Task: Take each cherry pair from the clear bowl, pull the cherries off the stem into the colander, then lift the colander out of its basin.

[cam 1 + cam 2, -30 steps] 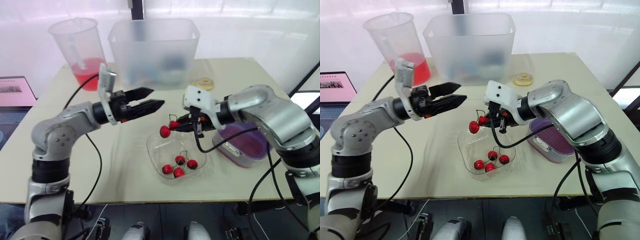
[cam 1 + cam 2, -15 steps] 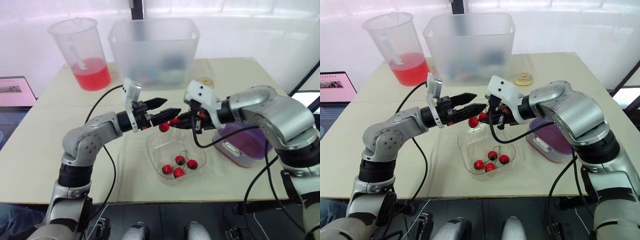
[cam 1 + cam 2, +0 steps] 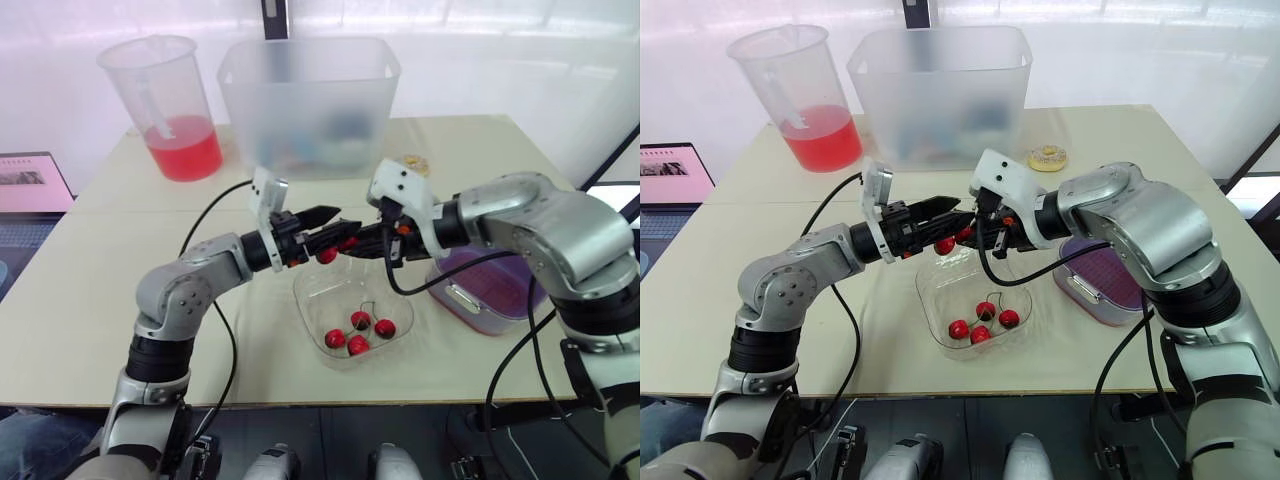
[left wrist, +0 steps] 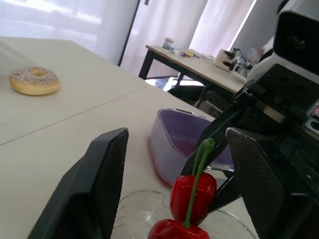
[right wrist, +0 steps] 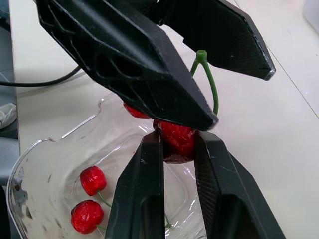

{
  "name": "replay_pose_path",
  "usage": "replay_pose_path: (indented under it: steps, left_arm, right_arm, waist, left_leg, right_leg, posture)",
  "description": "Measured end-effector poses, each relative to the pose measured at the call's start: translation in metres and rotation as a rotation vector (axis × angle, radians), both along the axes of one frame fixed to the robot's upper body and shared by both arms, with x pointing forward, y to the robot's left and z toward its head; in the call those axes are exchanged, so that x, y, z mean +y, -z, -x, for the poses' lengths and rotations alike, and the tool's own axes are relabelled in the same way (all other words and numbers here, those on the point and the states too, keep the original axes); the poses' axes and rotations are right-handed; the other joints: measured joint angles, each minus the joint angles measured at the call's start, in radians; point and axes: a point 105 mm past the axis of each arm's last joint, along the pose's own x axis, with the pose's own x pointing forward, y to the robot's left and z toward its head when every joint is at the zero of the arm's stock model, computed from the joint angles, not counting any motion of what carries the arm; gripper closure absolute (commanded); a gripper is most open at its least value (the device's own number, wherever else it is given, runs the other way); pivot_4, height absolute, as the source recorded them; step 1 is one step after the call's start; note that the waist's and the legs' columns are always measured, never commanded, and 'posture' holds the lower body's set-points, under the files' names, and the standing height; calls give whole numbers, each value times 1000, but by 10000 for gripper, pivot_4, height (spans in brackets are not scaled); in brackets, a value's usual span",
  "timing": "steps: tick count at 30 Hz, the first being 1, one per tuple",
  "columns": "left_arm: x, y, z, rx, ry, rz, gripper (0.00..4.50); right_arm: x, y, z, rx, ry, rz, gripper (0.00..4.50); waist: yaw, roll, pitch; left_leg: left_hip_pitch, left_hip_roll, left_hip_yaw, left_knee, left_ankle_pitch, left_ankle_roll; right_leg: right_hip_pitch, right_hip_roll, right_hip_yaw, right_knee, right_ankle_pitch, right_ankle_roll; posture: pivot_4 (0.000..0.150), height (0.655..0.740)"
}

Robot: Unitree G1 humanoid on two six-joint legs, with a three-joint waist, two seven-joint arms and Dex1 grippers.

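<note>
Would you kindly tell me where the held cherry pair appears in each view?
Left eye view: cherry pair mid-picture, above the clear bowl.
Right eye view: cherry pair left of centre.
Left wrist view: cherry pair between open fingers.
Right wrist view: cherry pair pinched by fingers.
Shared landmark: clear bowl.

Left end effector point(image 3: 340, 226), right end effector point(image 3: 354, 247) crowd clear bowl point(image 3: 301, 292) top; right forearm point(image 3: 503, 206) overhangs colander point(image 3: 502, 292).

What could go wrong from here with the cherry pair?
The red cherry pair hangs over the clear plastic bowl, not the purple colander; a cherry pulled off here would likely fall back in. The open left gripper straddles it beside the shut right gripper, so their fingers may collide.
</note>
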Motion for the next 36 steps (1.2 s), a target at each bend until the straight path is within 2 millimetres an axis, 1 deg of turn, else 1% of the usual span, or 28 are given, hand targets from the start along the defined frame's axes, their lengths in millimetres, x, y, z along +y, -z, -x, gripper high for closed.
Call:
replay_pose_path:
  steps: [6,8,10,11,13,14,21,24,26,27,28,29,30,34,35,36]
  left_arm:
    - [-2,0,1,2,6,8,13435]
    - [-4,-1,1,4,10,17,18768]
    - [-7,-1,1,7,13,29,26879]
    - [-7,-1,2,8,13,32,32867]
    - [-8,-2,2,6,11,33,42595]
    - [-8,-2,2,5,11,33,44243]
    - [-9,-4,4,3,20,40,44243]
    - [-8,-4,4,4,17,41,45000]
    - [-8,-3,3,5,13,37,45000]
    - [-7,-3,3,5,12,35,45000]
    - [-6,-3,3,4,9,32,45000]
    - [-6,-3,2,3,6,29,45000]
    - [-4,-3,2,2,3,24,45000]
    - [4,-3,0,-5,-13,3,45000]
    - [6,-3,-1,-8,-12,2,45000]
    - [7,-4,0,-12,-2,-3,45000]
  right_arm:
    - [0,0,-1,-4,5,-1,38631]
    - [0,0,0,-2,4,-2,38631]
    - [1,0,0,0,1,-4,38631]
    - [1,0,0,0,1,-4,38631]
    - [1,0,0,0,3,-4,38631]
    - [1,0,0,1,3,-5,38631]
    - [6,0,2,8,-17,-15,38631]
    - [6,0,4,5,-31,-7,27171]
    - [6,0,6,-5,-46,9,18093]
    - [5,0,7,-7,-50,14,12169]
    - [2,0,7,-5,-51,21,8126]
    - [0,0,8,-5,-50,27,1601]
    - [-3,0,8,-2,-48,30,647]
    - [-19,4,6,24,-25,-16,647]
    - [-22,2,4,19,-18,-41,647]
    - [-25,-5,2,-2,-17,-105,647]
  waist:
    - [0,0,0]
    - [0,0,0]
    - [1,0,0]
    - [0,0,0]
    - [0,0,0]
    - [0,0,0]
    - [1,0,0]
    - [1,0,0]
    - [0,0,0]
    - [0,0,0]
    - [2,0,0]
    - [2,0,0]
    - [2,0,0]
    - [3,0,0]
    - [2,0,0]
    - [2,0,0]
  left_leg:
    - [0,0,0,0,0,0]
    - [0,0,0,0,0,0]
    - [0,0,0,0,0,0]
    - [0,0,0,0,0,0]
    - [0,0,0,0,0,0]
    - [0,0,0,0,0,0]
    - [0,0,0,0,0,0]
    - [0,0,0,0,0,0]
    - [0,0,0,0,0,0]
    - [0,0,0,0,0,0]
    - [0,0,0,0,0,0]
    - [0,0,0,0,0,0]
    - [0,0,0,0,0,0]
    - [0,0,0,0,0,0]
    - [0,0,1,0,0,0]
    - [0,0,1,0,0,0]
  right_leg:
    - [0,0,0,0,0,0]
    - [0,0,0,0,0,0]
    - [0,0,0,0,0,0]
    - [0,0,0,0,0,0]
    - [0,0,0,0,0,0]
    - [0,0,0,0,0,0]
    - [0,0,0,0,0,0]
    - [0,0,0,0,0,0]
    - [0,0,0,0,0,0]
    - [0,0,0,0,0,0]
    - [0,0,0,0,0,0]
    - [0,0,0,0,0,0]
    - [0,0,0,0,0,0]
    - [0,0,0,0,0,0]
    - [0,0,0,0,0,0]
    - [0,0,0,0,0,0]
  posture:
    - [1500,7400]
    - [1500,7400]
    - [1500,7400]
    - [1500,7400]
    - [1500,7400]
    - [1500,7400]
    - [1500,7400]
    - [1500,7400]
    - [1500,7400]
    - [1500,7400]
    - [1500,7400]
    - [1500,7400]
    - [1500,7400]
    - [1500,7400]
    - [1500,7400]
    - [1500,7400]
